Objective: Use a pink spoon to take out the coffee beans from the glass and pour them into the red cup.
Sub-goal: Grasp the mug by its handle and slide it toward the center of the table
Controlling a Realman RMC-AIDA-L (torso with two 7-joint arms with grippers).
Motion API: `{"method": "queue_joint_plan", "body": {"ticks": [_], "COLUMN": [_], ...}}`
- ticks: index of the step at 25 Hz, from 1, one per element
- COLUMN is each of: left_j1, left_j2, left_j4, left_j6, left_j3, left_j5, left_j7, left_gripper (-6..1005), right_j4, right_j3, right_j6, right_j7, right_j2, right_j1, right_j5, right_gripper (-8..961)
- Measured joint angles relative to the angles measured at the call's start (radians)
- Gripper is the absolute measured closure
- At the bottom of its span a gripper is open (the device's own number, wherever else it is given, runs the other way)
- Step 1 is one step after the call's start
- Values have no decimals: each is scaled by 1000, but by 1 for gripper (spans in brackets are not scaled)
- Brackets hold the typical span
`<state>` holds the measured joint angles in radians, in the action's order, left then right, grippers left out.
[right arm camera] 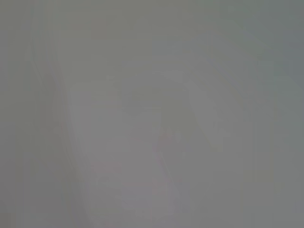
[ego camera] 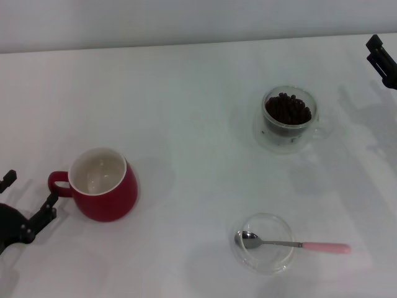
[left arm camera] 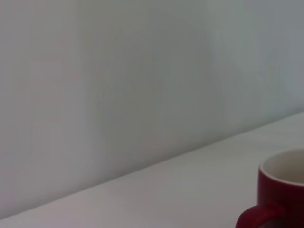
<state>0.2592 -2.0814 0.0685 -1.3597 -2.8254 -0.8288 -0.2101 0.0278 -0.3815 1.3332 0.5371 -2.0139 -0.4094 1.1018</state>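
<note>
Right wrist view: flat grey blur, nothing identifiable. Left wrist view: only part of the red cup [left arm camera: 281, 190] shows, cut by the frame edge, with bare tabletop [left arm camera: 166, 190] and a pale wall behind.

Left pincer [ego camera: 28, 202]: at the near left edge of the head view, mostly out of frame. Two dark fingers stand apart, empty, one tip just beside the red cup's loop handle; contact cannot be confirmed.

Right pincer [ego camera: 381, 59]: at the far right edge, cut off by the frame. Cannot tell how its fingers stand. It touches nothing visible and is well apart from the glass.

Containers:
- Red cup [ego camera: 102, 184]: upright, near left on the tabletop [ego camera: 186, 93], white inside appears empty, handle towards the left pincer.
- Glass [ego camera: 289, 118]: upright, far right, holding a heap of coffee beans [ego camera: 288, 109] up near the rim; clear handle on its right side is faint.
- Low clear glass dish [ego camera: 263, 243]: near right. Pink spoon [ego camera: 291, 244] lies across it, metal bowl inside the dish, pink handle sticking out over the rim to the right.
</note>
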Motion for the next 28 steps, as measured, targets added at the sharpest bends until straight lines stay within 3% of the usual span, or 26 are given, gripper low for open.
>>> {"method": "queue_joint_plan", "body": {"ticks": [20,26,28], "left_j1": [38,38,38], "left_j2": [0,-2,-2], "left_j4": [-16,-39,-57], "left_j6": [38,54,58], "left_j3": [2,3,4], "left_j5": [-4,-4,-7], "left_j7": [2,47,84], "left_gripper": [140,238,495], "right_j4": [3,3,3], "right_j3": [0,-1,-2], "right_j6": [8,8,8], "right_j7": [-2,-1,-1], "right_j2": [0,0,0], "right_j1": [-2,-2,-2], "right_j5": [3,3,3], "right_gripper": [99,99,99]}}
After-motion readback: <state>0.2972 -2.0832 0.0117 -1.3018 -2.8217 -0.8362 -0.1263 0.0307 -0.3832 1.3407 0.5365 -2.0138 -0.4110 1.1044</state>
